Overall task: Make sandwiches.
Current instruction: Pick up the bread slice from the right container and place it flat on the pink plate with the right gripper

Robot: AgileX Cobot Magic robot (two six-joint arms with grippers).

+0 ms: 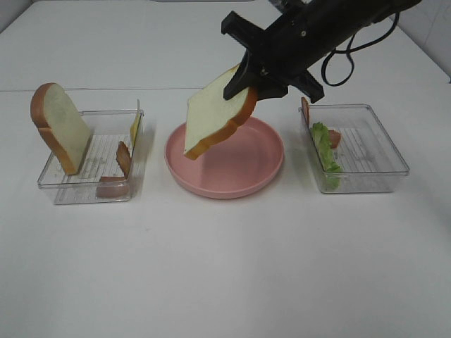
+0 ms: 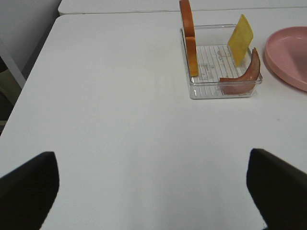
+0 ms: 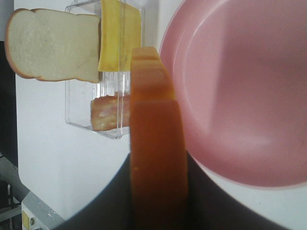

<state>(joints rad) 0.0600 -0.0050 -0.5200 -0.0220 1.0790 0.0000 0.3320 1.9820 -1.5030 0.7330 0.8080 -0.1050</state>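
Nearest, on the table point(image 1: 225, 282): pink plate point(image 1: 232, 189), bare, between left tray point(image 1: 88, 196) with upright bread point(image 1: 60, 127), cheese point(image 1: 134, 128) and bacon point(image 1: 124, 156), and right tray point(image 1: 366, 184) with lettuce point(image 1: 325, 151). Over the plate's left side, tilted, apparently clear of it: slice point(image 1: 211, 120), pinched at the crust by right gripper point(image 1: 243, 86), jaws closed partway onto it. Likely the base layer going down. To do well: level the slice, lower onto the plate's middle, let go only on contact. Farther back, outside the high view: left gripper point(image 2: 153, 191), fingers point(image 2: 29, 187) spread wide, holding nothing, over bare table short of the left tray.
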